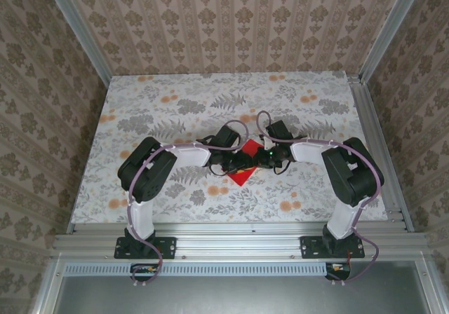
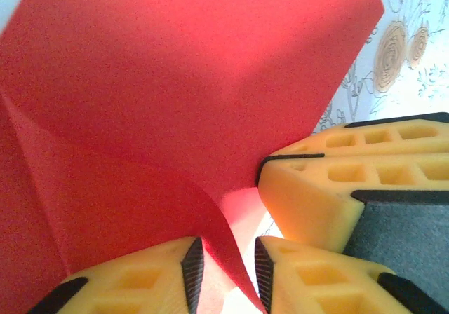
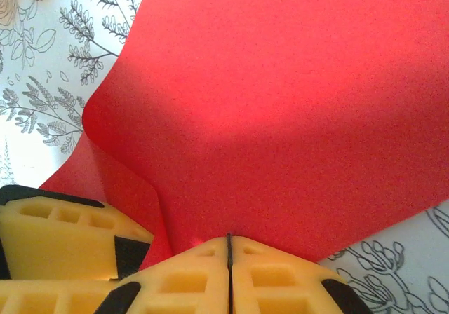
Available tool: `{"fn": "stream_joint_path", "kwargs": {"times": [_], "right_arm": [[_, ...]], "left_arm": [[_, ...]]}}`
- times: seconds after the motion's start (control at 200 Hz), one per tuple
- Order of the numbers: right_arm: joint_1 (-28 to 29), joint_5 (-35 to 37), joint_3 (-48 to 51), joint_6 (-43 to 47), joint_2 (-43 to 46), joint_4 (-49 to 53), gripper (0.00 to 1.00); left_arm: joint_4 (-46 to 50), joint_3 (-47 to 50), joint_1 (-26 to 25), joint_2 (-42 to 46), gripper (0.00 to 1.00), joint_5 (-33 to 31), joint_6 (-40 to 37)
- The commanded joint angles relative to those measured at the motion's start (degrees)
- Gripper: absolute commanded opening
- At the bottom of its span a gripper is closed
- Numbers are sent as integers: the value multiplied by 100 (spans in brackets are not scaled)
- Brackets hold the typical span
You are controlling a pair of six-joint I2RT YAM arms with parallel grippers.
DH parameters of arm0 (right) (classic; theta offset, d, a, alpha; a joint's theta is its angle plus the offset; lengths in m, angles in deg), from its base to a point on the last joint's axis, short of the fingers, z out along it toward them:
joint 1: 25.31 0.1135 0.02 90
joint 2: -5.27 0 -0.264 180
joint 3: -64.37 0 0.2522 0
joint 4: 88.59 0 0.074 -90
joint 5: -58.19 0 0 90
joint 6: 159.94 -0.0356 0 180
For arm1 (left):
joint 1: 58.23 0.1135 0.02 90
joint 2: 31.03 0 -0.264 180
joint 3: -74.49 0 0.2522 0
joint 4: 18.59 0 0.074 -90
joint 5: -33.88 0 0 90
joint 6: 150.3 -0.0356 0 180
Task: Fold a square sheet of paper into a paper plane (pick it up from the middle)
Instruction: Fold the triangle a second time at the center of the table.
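The square sheet of paper (image 1: pixel 243 176) is bright red and lies bent near the middle of the table, between the two grippers. In the right wrist view the sheet (image 3: pixel 280 104) bulges upward, and my right gripper (image 3: pixel 229 240) is shut on its near edge. My left gripper (image 2: pixel 226 265) stands open, its black pads apart. A curled flap of the sheet (image 2: pixel 175 83) runs down through the gap without being pinched. The right gripper's yellow fingers (image 2: pixel 351 181) sit close beside it. From above, the left gripper (image 1: pixel 235 161) and right gripper (image 1: pixel 258 158) meet over the paper.
The table (image 1: pixel 175 104) is covered with a grey and orange floral cloth. Aluminium rails (image 1: pixel 382 153) frame it, with patterned walls behind and at both sides. Both arm bases are bolted at the near edge (image 1: pixel 238 240).
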Motion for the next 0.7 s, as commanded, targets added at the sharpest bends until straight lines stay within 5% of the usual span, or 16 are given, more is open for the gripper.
{"fn": "stream_joint_path", "kwargs": {"times": [0.0, 0.165, 0.45, 0.7], "right_arm": [[27, 5, 106, 19, 159, 226, 11], [22, 73, 90, 25, 237, 265, 11], [-162, 32, 245, 16, 477, 232, 10], [-299, -589, 635, -353, 858, -215, 9]], "left_arm": [[240, 183, 44, -156, 41, -586, -42], [106, 238, 34, -127, 51, -561, -6], [-232, 409, 17, 29, 53, -506, 64], [-364, 547, 25, 151, 41, -563, 99]]}}
